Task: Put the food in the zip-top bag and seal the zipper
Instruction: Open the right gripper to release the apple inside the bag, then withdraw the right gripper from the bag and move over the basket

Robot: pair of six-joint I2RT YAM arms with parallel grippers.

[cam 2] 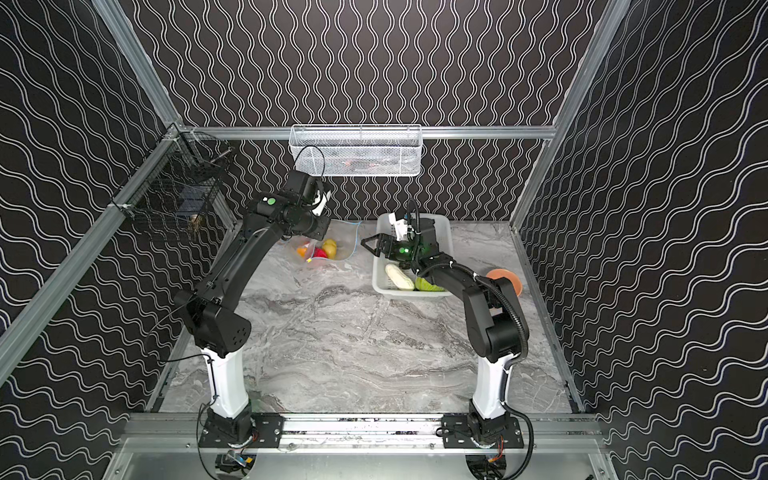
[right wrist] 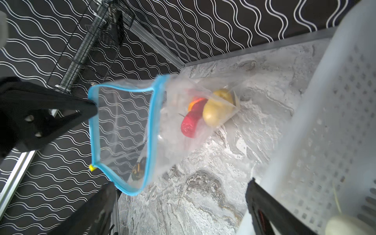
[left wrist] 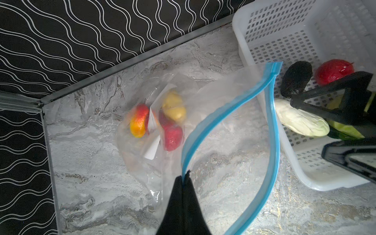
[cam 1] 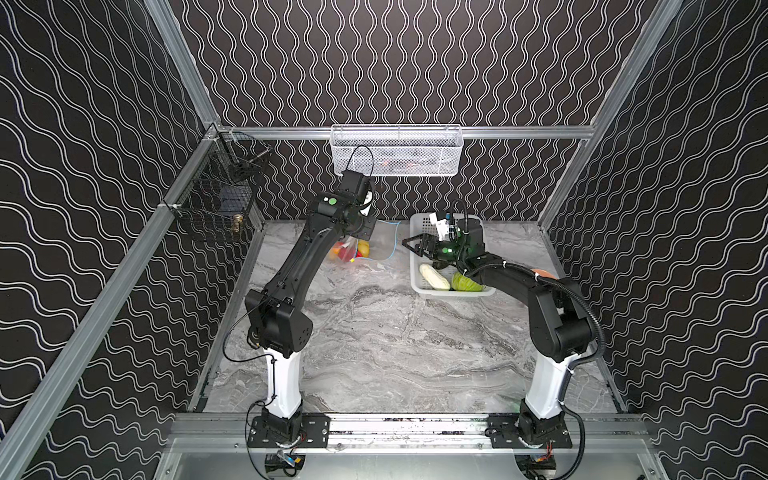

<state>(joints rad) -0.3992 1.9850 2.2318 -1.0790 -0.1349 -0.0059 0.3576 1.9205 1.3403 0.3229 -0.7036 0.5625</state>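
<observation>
Left pincer pinches the zipper, the gaping mouth of the zip-top bag raised off the surface — yellow potato, yellow-orange fruit and red piece inside. Right pincer, jaws spread and empty, hangs over the rim of the white basket — white long vegetable, dark oval, second red piece and green cabbage within.

No text, brand, number or sign can be read in any view. The white label on the zip-top bag, left of centre in the left wrist view, looks blank: any print on it is too blurred behind the crinkled plastic to make out.
</observation>
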